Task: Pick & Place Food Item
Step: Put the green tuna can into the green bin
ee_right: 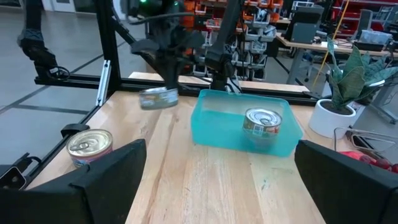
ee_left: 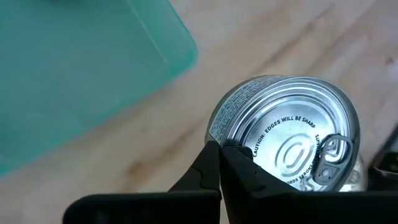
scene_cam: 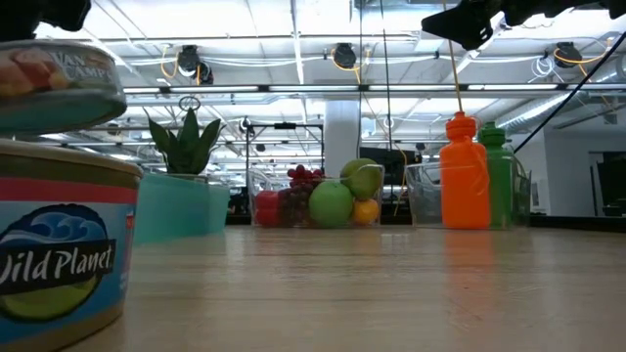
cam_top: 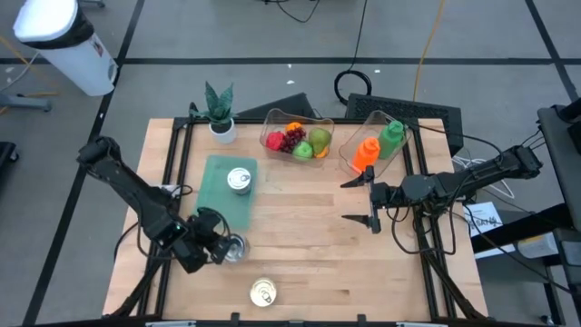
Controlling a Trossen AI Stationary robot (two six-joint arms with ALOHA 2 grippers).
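- Can (cam_top: 235, 248) in the left gripper (cam_top: 221, 247) is the job right now. It sits near the front left corner of the table (cam_top: 309, 245), just off the front edge of the green tray (cam_top: 218, 202).
- From the right wrist view this can looks lifted off the wood, so I think it is being carried.
- The left gripper's fingers (ee_left: 214, 168) are pinched tight on the can's rim, as the left wrist view shows.
- One can (cam_top: 240, 180) already sits inside the green tray, so that part looks done.
- Another can (cam_top: 263, 292) waits at the front edge of the table, and nothing holds it. That one is left to do, I think.
- What is left for the held can is to go over the tray and be let go.
- The right gripper (cam_top: 365, 202) waits over the right side of the table. Its fingers are wide apart and hold nothing.
- Along the back edge are a plant (cam_top: 219, 111), a clear bin of fruit (cam_top: 297, 140), and a bin with an orange bottle (cam_top: 365, 153) and a green bottle (cam_top: 391, 139).
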